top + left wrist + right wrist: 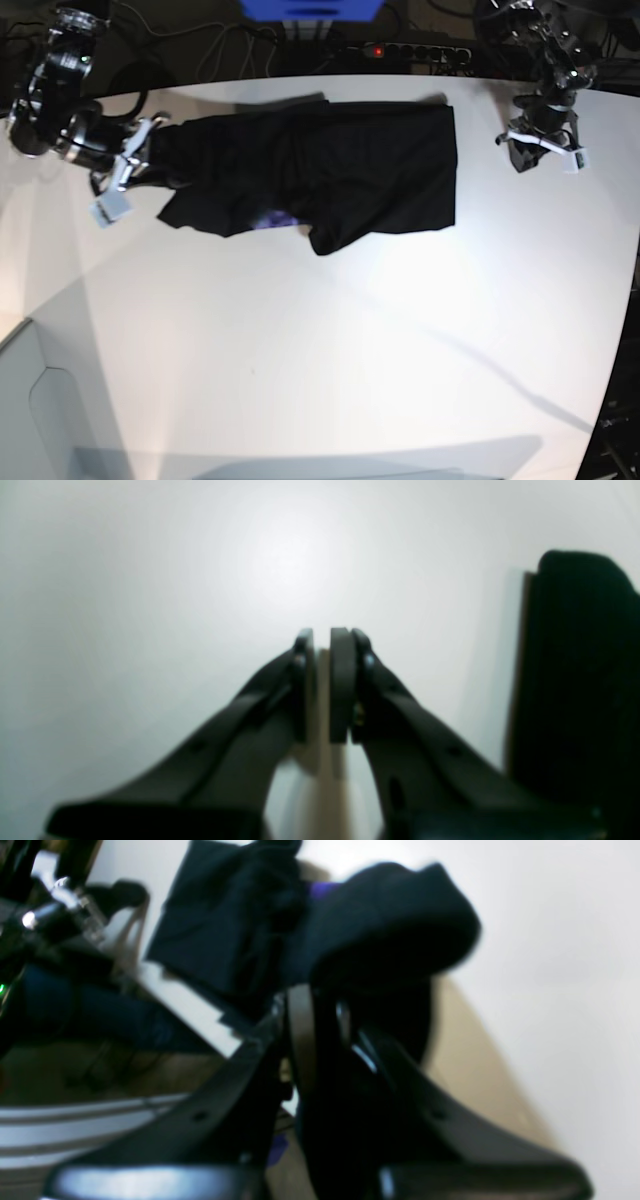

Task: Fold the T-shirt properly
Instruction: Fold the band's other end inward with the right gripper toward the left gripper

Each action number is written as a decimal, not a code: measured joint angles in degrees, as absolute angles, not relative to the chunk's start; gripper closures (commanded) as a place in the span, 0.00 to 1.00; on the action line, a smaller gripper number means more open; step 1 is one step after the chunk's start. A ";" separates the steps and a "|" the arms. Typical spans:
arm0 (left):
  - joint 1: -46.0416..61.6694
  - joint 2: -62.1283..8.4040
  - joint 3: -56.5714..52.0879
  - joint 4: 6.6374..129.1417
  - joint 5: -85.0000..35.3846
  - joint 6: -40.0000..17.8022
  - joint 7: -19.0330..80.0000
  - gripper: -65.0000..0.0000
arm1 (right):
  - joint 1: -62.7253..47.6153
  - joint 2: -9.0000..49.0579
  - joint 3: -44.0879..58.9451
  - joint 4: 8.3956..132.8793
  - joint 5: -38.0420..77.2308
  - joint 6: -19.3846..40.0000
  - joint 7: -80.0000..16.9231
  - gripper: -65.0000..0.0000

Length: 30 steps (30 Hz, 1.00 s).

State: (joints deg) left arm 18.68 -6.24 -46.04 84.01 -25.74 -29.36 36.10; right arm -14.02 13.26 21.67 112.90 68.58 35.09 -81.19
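The large black soft fabric T-shirt [330, 180] lies rumpled across the far white tabletop [300, 350] before a black power strip [400, 48], the right gripper [320, 1005] pinching its fabric, the left gripper [329, 680] nearly closed, empty.

A white table [300, 350] with a rounded far edge carries everything. The black T-shirt [350, 170] lies bunched and partly folded along its far side, a bit of purple showing at the near hem, the near part bare.
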 measured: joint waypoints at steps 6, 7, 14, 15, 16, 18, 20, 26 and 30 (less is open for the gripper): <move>18.52 -6.17 -46.04 84.27 -22.33 -29.63 35.24 0.91 | -13.85 11.03 12.53 112.99 68.51 35.07 -81.12 1.00; 18.52 -6.17 -46.04 84.27 -22.26 -29.65 35.24 0.91 | -13.69 10.70 11.81 112.99 68.66 35.07 -80.99 1.00; 18.59 -6.20 -46.04 84.27 -22.06 -29.63 35.22 0.91 | -11.00 8.38 6.63 112.95 68.36 35.03 -80.79 1.00; 18.59 -6.24 -46.04 84.27 -22.06 -29.63 35.24 0.91 | -11.00 8.36 5.74 112.95 68.23 35.07 -81.06 1.00; 18.59 -6.24 -46.04 84.27 -22.02 -29.63 35.22 0.91 | -10.85 8.38 4.45 112.88 67.90 35.07 -81.52 1.00; 18.59 -6.22 -46.04 84.27 -22.00 -29.63 35.22 0.91 | -9.80 7.97 2.11 112.81 67.13 35.07 -81.34 1.00; 18.59 -6.22 -46.04 84.27 -21.93 -29.63 35.24 0.91 | -8.84 6.39 0.95 112.79 65.06 35.05 -80.66 1.00; 18.70 -6.22 -46.04 84.27 -21.98 -29.63 35.09 0.91 | -7.16 1.72 -6.59 112.77 57.25 35.07 -81.14 1.00; 18.72 -6.20 -46.04 84.38 -21.98 -29.63 35.20 0.91 | -4.91 -1.17 -11.09 112.75 52.03 35.05 -81.01 1.00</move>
